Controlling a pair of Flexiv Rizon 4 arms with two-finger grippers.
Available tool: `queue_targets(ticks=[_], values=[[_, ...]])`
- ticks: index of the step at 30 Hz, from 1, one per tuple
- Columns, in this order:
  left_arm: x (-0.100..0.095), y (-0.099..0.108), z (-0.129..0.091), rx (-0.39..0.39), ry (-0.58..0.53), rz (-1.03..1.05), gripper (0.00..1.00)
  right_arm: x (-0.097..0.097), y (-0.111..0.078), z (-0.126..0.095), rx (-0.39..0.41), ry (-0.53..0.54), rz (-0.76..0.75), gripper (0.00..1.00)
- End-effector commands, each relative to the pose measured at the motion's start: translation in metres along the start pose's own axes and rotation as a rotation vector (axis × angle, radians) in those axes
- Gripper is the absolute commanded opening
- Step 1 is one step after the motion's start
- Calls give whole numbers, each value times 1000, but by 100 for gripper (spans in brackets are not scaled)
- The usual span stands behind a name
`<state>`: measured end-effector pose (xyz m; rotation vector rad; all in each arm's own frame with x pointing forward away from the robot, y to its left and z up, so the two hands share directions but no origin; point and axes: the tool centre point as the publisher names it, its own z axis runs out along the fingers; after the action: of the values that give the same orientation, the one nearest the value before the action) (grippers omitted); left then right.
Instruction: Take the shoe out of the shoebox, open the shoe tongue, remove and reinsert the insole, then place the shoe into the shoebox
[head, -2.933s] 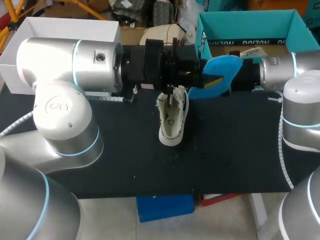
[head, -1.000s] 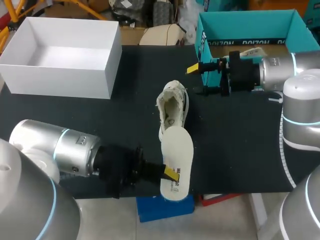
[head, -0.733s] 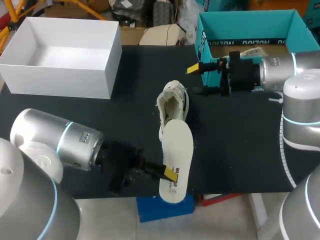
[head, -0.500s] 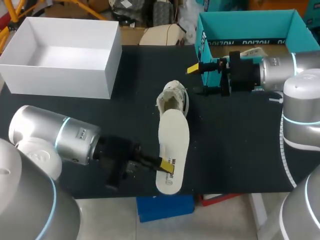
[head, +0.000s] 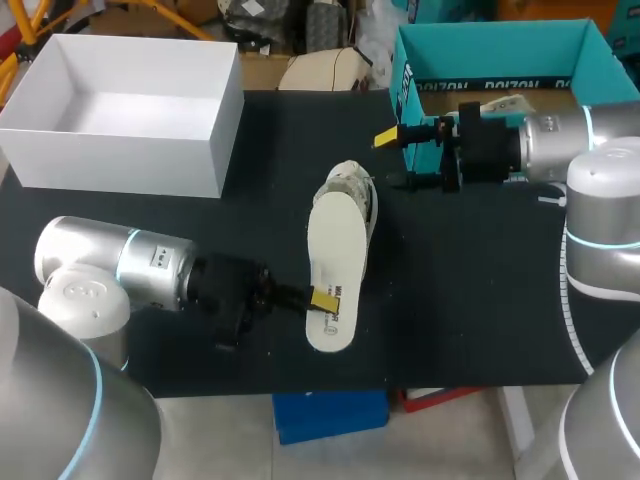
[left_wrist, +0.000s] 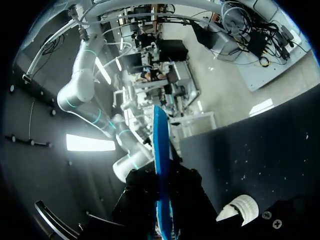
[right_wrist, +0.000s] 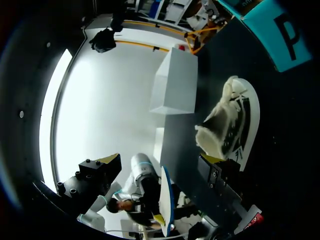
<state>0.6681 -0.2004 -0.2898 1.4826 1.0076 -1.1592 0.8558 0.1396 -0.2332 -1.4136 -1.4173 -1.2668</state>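
- We see a table whose matte black top fills most of the head view.
- We notice small pale specks scattered over the black surface.
- We find its near edge running straight across, low in the head view.
- We see the top evenly lit, with only soft shadows.

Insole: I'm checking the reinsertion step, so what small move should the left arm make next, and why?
Probably tip the insole toe-first down into the shoe: the left gripper holds its heel end, and it overlies the shoe's opening, seemingly not yet inside.
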Motion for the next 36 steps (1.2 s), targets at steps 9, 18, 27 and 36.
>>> queue_targets(ticks=[9, 18, 27, 36], values=[[9, 75, 1, 2, -3, -7, 0, -1, 0, 2, -3, 0, 0, 100], [7, 121, -10, -37, -37, -65, 0, -1, 0, 2, -3, 0, 0, 100], [-7, 146, -16, -45, -39, -38, 0, -1, 0, 2, -3, 0, 0, 100], [-10, 145, -15, -39, -58, -49, 0, -1, 0, 2, -3, 0, 0, 100]])
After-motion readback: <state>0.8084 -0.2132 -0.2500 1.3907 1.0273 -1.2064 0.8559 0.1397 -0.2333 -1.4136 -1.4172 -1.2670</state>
